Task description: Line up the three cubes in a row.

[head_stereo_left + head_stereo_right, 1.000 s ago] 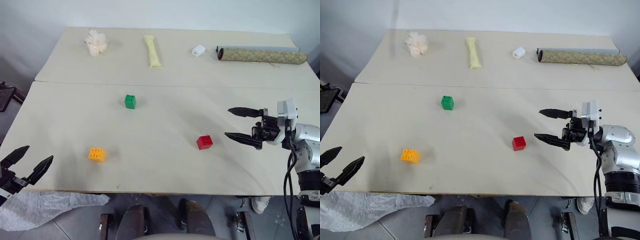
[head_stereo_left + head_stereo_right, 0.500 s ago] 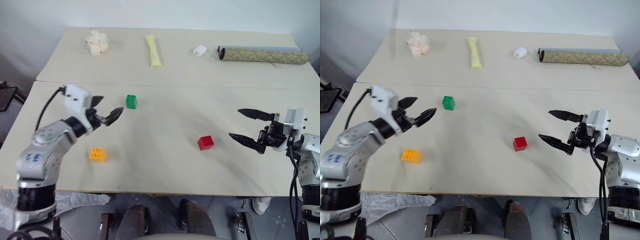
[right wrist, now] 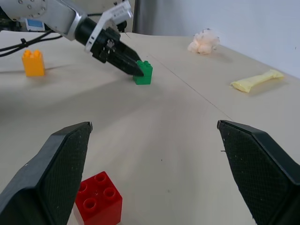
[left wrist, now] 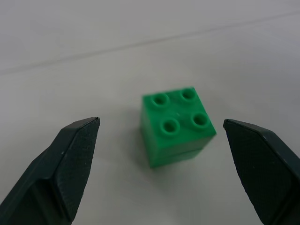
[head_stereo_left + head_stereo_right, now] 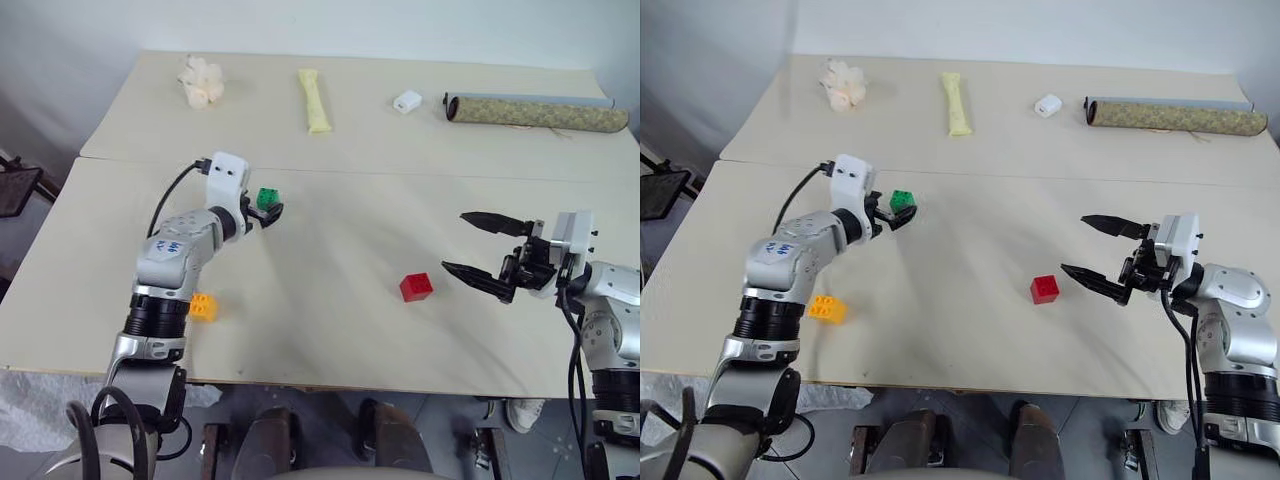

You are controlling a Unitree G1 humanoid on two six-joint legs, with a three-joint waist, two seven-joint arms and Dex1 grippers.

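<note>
The left gripper (image 4: pixel 161 129) hangs just short of the green cube (image 4: pixel 177 125), jaws spread wide; in the left wrist view the cube sits between the two fingertips but a little beyond them, nearer the one on the far side of the frame, and touches neither. From the head views the left fingers (image 5: pixel 268 214) reach the cube's near side, and whether they brush it cannot be told there. The cube stands studs up on the table (image 5: pixel 330 330), just this side of the seam between the two boards; it is squat and nearly square, so it has no clear long axis, and its faces sit turned a little askew to the line between the fingertips. The right gripper (image 5: pixel 480 250) is released too, jaws wide, pointing across the table toward the red cube (image 5: pixel 415 286), which lies just beyond its tips and apart from them, studs up, near the table's middle on the right. The orange cube (image 5: pixel 203 306) rests studs up close to the front edge, beside the left forearm. The three cubes lie well apart in a loose triangle. Along the far board lie a pale tuft (image 5: pixel 201 81), a yellow stick-shaped packet (image 5: pixel 315 99), a white block (image 5: pixel 406 101) and a patterned roll (image 5: pixel 535 112).
</note>
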